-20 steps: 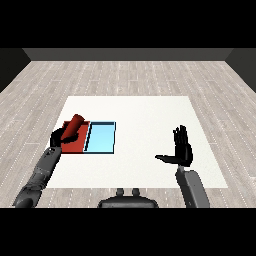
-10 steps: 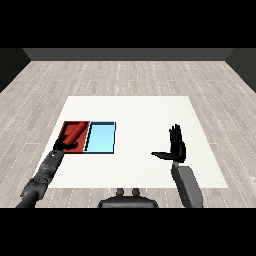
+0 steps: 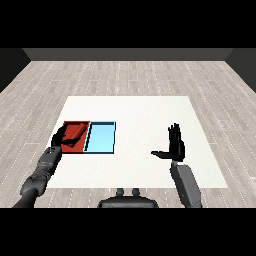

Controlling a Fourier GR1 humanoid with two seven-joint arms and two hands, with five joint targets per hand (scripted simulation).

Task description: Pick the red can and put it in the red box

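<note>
The red can [image 3: 76, 132] lies tilted low inside the red tray [image 3: 82, 148], red on red and hard to separate from it. My left hand [image 3: 59, 136] is at the tray's left edge, its fingers and thumb curled round the can's near end. The light blue tray [image 3: 101, 138] sits right beside the red one and holds nothing. My right hand [image 3: 175, 145] is raised over the table's right half, fingers straight and thumb stretched out to the left, holding nothing.
Both trays sit on the left part of the white table [image 3: 140, 115]. Grey wooden floor surrounds the table on every side.
My left hand has come down with the can from above the red tray into it. The right hand has drifted slightly to the left, still open.
</note>
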